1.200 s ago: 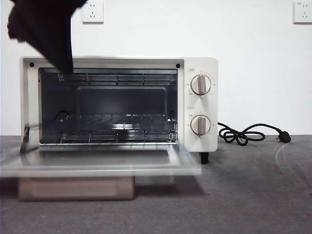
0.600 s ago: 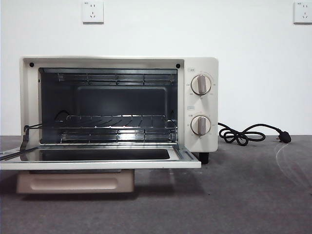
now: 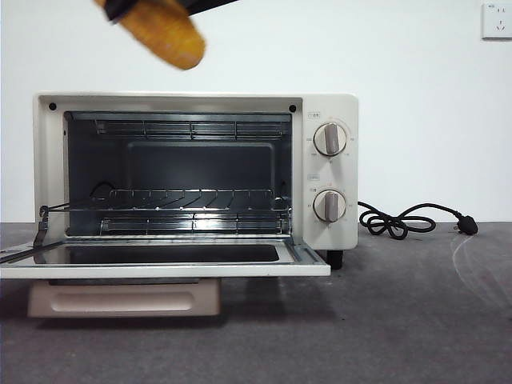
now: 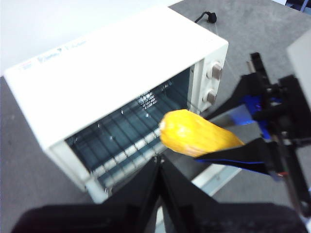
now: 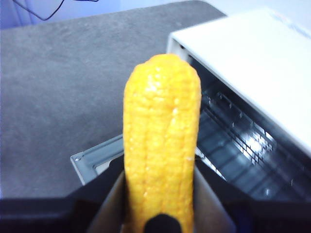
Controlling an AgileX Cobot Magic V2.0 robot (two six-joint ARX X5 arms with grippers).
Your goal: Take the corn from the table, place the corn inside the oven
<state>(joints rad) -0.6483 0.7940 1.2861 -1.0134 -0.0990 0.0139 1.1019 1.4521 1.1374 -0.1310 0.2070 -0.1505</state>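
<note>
1. The corn (image 5: 162, 141) was held lengthwise between the jaws of the right gripper (image 5: 160, 194), clamped on both long sides with its free tip pointing away from the wrist. It was off the table (image 3: 400, 320), in the air.
2. In the front view the corn (image 3: 164, 32) hung above the oven (image 3: 328, 172), at about 11 o'clock from the open cavity and clear of the roof. Only its lower end and a dark bit of the gripper showed at the frame's top edge.
3. The door (image 3: 160, 268) lay flat and open, and the rack (image 3: 192, 200) inside was bare, so nothing blocked the way in.
4. The left gripper (image 4: 160, 194) waited off to the side with its jaws pressed together and empty; its camera saw the corn (image 4: 197, 141) in front of the oven mouth.
5. To do the step well, I judged that the arm should come down in front of the opening, not straight onto the roof, and level the cob so it would pass under the top edge.
6. The tip should lead, aimed at the middle of the rack and away from the side walls and the door hinge at 6 o'clock.
7. The grip should ease only once the cob rested on the rack wires; the rounded, tapered shape could roll if dropped.
</note>
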